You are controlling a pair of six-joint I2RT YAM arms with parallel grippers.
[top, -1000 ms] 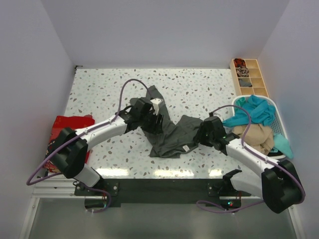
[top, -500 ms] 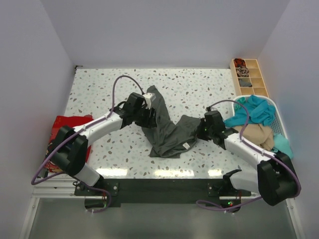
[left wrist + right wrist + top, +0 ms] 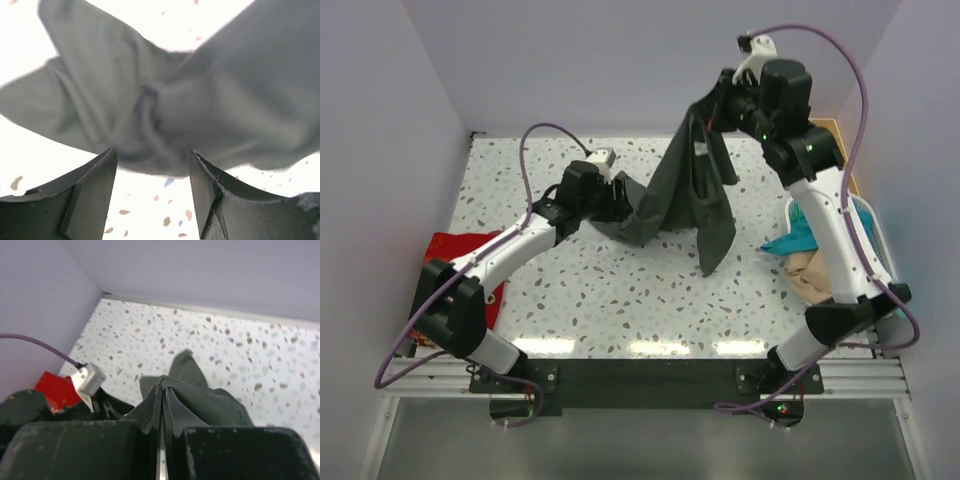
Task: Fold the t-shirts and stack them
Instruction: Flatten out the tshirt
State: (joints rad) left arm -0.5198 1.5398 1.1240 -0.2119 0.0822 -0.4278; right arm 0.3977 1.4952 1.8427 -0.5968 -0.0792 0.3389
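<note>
**One dark grey-green t-shirt (image 3: 690,190) hung in the air**

Two arms were at the shirt. The right gripper (image 3: 720,105), high in the upper right of the overhead view, had its fingers pressed flat together on a fold of the cloth (its own wrist camera showed the grey fold pinched right at the fingertips (image 3: 152,412)). From that grip the shirt draped down and to the left. One long tail hung toward the centre of the frame above the speckled table (image 3: 620,300), and the lower left end reached the left gripper (image 3: 615,207).

In the left wrist view the fingers (image 3: 92,192) stood spread. A bunched knot of the grey cloth sat just beyond their tips, and the speckled table showed between them. Nothing was clamped there, and whether the cloth brushed the tips could not be told.

Elsewhere, a red t-shirt (image 3: 460,245) lay at the left edge of the table, partly under the left arm. A teal t-shirt (image 3: 790,243) and a tan t-shirt (image 3: 810,275) sat in the white basket (image 3: 875,240) at the right edge, behind the right arm.
</note>
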